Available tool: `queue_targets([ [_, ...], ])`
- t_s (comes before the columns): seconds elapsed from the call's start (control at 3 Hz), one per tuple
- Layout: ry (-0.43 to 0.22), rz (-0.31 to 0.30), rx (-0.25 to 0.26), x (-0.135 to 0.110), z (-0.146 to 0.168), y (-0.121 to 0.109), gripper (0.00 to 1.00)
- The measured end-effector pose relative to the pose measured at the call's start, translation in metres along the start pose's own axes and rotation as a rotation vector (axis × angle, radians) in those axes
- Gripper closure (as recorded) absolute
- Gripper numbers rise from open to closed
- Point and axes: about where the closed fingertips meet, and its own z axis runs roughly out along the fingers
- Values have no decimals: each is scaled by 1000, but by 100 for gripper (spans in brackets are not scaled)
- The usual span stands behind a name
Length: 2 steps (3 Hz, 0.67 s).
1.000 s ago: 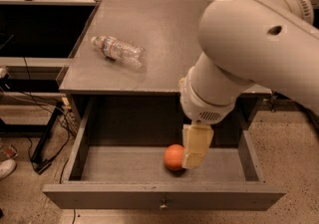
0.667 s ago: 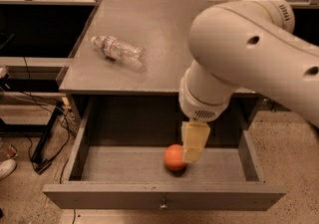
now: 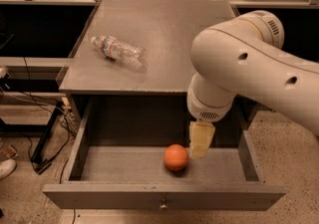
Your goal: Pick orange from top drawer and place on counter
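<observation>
The orange (image 3: 176,157) lies on the floor of the open top drawer (image 3: 149,200), a little right of its middle. The drawer is pulled fully out below the grey counter (image 3: 164,29). My gripper (image 3: 200,141) hangs down inside the drawer from the big white arm, just to the right of the orange and close beside it. One pale yellowish finger (image 3: 201,138) shows; it is beside the orange, not around it.
A clear plastic water bottle (image 3: 118,50) lies on its side on the counter's left part. The white arm (image 3: 249,63) overhangs the counter's right front corner. Cables and a black stand are on the floor to the left.
The arm has shifted a little down and to the right; the gripper stays beside the orange, which has not moved.
</observation>
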Motion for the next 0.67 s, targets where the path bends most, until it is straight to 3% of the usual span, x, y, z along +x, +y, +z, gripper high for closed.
queue_targets([
  [0.67, -13, -34, -17, -13, 20, 14, 0],
])
